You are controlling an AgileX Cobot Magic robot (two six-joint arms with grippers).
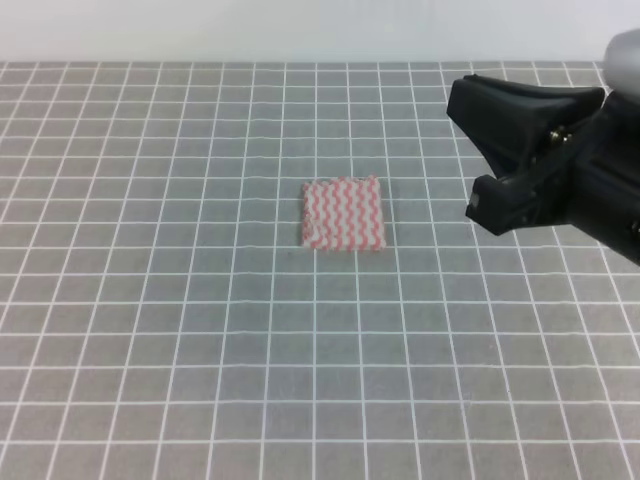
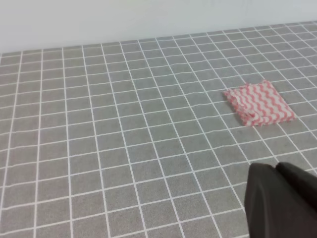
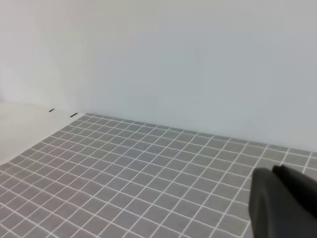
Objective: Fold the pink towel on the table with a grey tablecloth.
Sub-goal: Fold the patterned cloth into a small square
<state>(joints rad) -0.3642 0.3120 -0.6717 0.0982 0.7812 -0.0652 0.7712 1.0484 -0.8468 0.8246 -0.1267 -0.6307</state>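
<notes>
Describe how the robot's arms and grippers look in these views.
The right gripper is matte black, with two thick, blunt-tipped fingers, a small brass-coloured fastener at their base and a pale grey rounded part behind. The left gripper shows only as a rounded black finger edge. No cables or markings visible.

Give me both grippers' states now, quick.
Left gripper: only a dark edge shows in its wrist view; cannot tell.
Right gripper: closed, empty, raised to the right of the towel.

A bare lab bench: grid-printed grey tablecloth (image 1: 150,330) against a plain white wall (image 3: 198,59).
</notes>
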